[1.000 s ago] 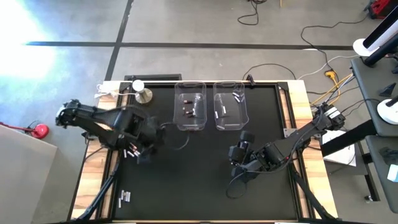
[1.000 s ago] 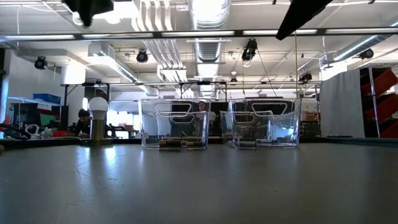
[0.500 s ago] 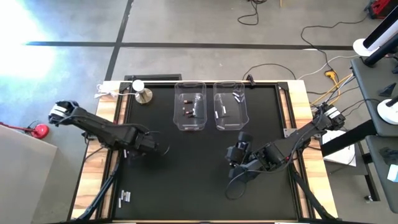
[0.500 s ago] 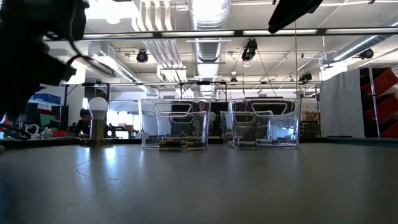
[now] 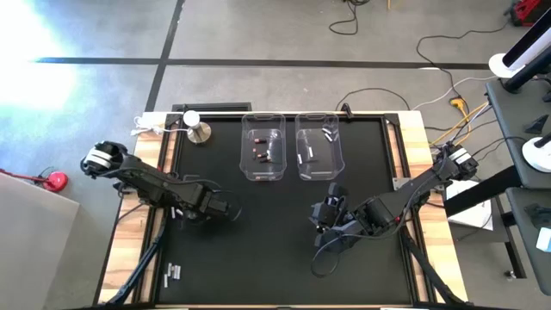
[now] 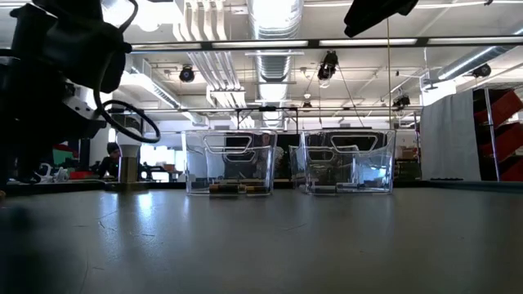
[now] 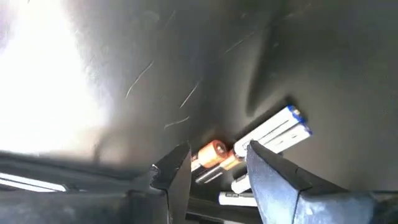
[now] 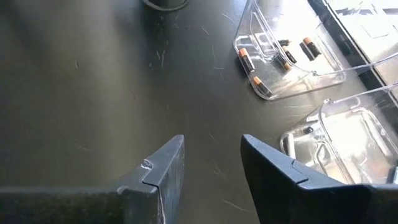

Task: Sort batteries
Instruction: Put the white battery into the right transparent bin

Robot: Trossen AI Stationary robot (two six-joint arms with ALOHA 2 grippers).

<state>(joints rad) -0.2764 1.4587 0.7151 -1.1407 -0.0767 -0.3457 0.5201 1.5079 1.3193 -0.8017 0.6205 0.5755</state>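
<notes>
As the left arm swung back low over the mat within the last second, left gripper arrived at the loose batteries: copper cell lay between its part-open fingers, ungripped, white cells just beyond. Pick judged imminent. Right gripper hovered, part-open and empty, bins ahead of it.
</notes>
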